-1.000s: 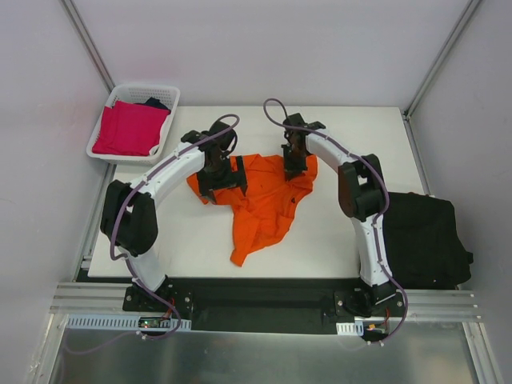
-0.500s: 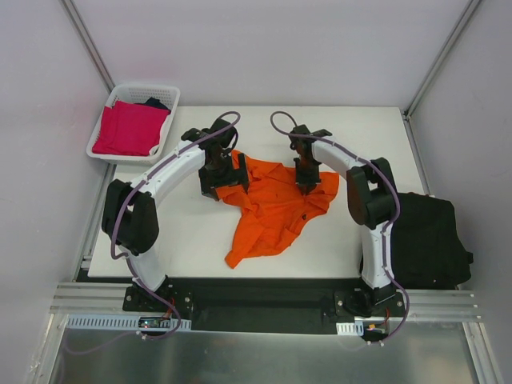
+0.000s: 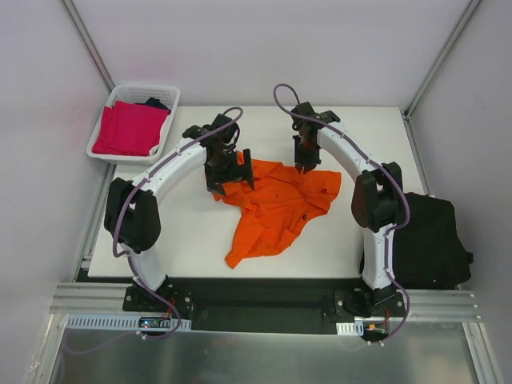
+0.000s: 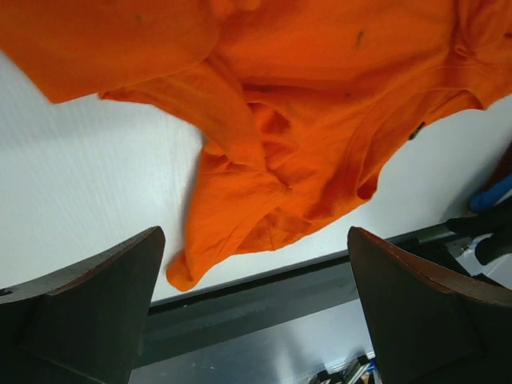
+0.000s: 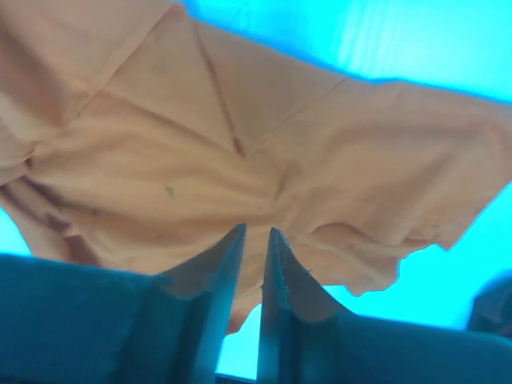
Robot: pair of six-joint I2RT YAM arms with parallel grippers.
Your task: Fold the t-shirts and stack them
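Observation:
The bright orange t-shirt lies crumpled and partly spread on the white table. My left gripper hangs over its left edge, jaws wide open and empty; the left wrist view shows the orange t-shirt under and beyond the left gripper. My right gripper is at the shirt's far edge. In its wrist view the right gripper stands open by a narrow gap, with the orange t-shirt lying past the tips and nothing pinched. A black t-shirt pile sits at the table's right edge.
A white lattice basket at the back left holds a folded magenta-pink shirt and some black cloth. Beyond the table's near edge are the dark base rail and the metal floor.
The right gripper dragged the shirt's upper part rightward, then rose as its jaws parted slightly. The shirt now lies farther right. The left gripper shifted slightly right, still open.

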